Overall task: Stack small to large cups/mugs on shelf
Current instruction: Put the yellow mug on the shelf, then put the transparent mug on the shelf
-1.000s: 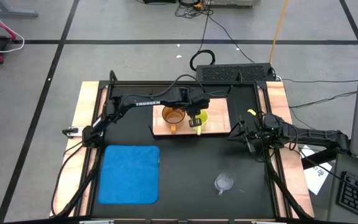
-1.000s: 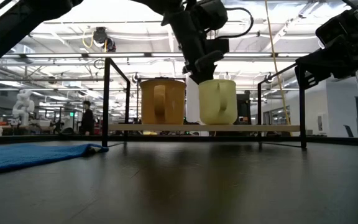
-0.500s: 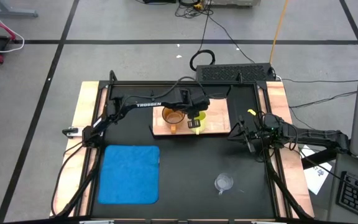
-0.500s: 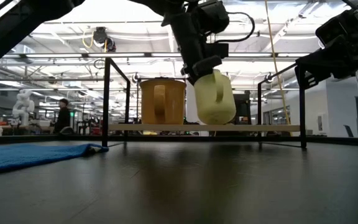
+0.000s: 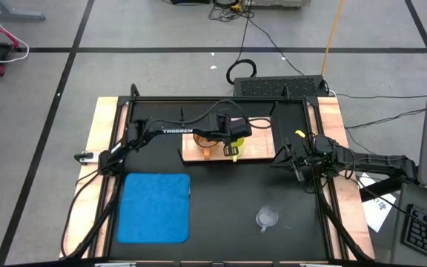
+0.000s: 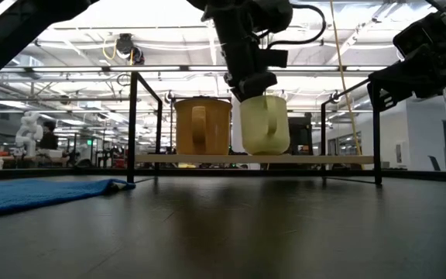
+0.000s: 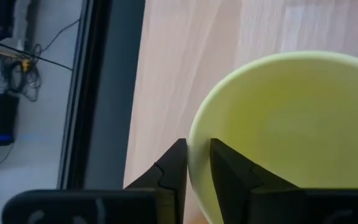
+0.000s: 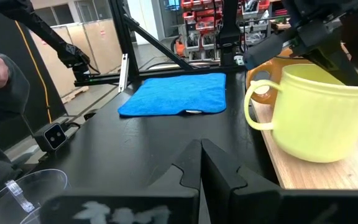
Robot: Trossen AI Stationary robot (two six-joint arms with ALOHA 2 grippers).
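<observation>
Yellow mug (image 6: 265,124): being pinched at its rim by the left gripper (image 7: 196,163), one finger (image 7: 174,169) being pressed against the outside of the wall and the other against the inside; in the low view it is being held directly beneath the gripper, its base just clear of the shelf, slightly tilted, handle facing the camera.

Left gripper: being kept narrowly open, only as wide as the mug's wall that is being clamped; being positioned above the middle of the shelf (image 5: 259,150).

Orange-brown mug (image 6: 202,126): being left standing upright on the shelf, just beside the left gripper and the held mug; whether the two mugs are touching cannot be told.

Shelf: being seen directly under the left gripper as a light wooden board on dark brackets, with bare wood being shown on the side of the yellow mug away from the orange-brown one.

Glass cup (image 5: 267,218): being left on the black table (image 5: 221,208), well apart from the left gripper and nearer to the right one.

Right gripper (image 8: 201,157): being held fully closed on nothing, off the shelf's end, well apart from the left gripper.

Blue mat (image 5: 154,207): being left flat on the table, well apart from both grippers.
</observation>
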